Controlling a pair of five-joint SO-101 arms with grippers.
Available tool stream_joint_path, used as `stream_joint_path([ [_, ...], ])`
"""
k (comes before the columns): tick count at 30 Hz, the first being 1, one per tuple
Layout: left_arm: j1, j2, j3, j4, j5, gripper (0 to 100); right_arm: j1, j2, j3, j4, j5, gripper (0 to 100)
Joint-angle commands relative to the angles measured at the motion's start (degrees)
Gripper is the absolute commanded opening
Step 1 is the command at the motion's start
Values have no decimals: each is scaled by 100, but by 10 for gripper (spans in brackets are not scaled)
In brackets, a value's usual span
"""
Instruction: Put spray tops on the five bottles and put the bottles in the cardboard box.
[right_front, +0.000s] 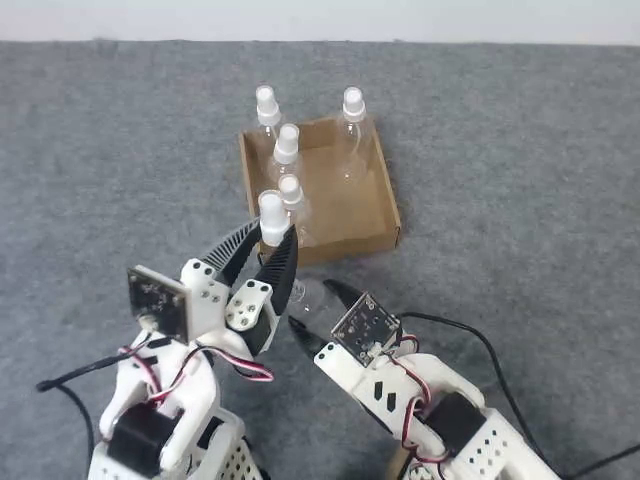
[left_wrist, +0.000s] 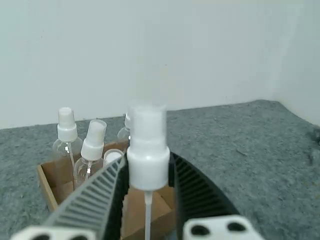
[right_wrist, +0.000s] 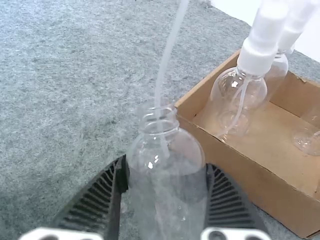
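Cardboard box (right_front: 350, 212) lies open on the grey counter (right_front: 520, 150), just above the middle of the high view, and four capped bottles (right_front: 287, 150) stand upright inside it, each clear with a white sprayer on. Just below the box's near wall, close to the centre of that view, the fifth bottle (right_wrist: 165, 165) stands upright with its neck bare. The right pincer (right_front: 315, 305), reaching up from the lower right, is clamped around the bottle's body. The left pincer (right_front: 272, 235), coming from the lower left, is closed on the collar of the last spray top (left_wrist: 147, 150) and holds it upright. Its thin tube (right_wrist: 167, 65) runs down through the bottle's open neck.
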Motion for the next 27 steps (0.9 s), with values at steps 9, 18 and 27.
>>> stream_joint_path([
  [9,0,-26,602,-651,-396,12,-40,-145,105,-154,35,91],
  [18,18,-26,699,-633,-396,12,-31,-145,105,-154,35,91],
  [27,26,-26,708,-633,-396,12,57,-145,-35,-154,-703,91],
])
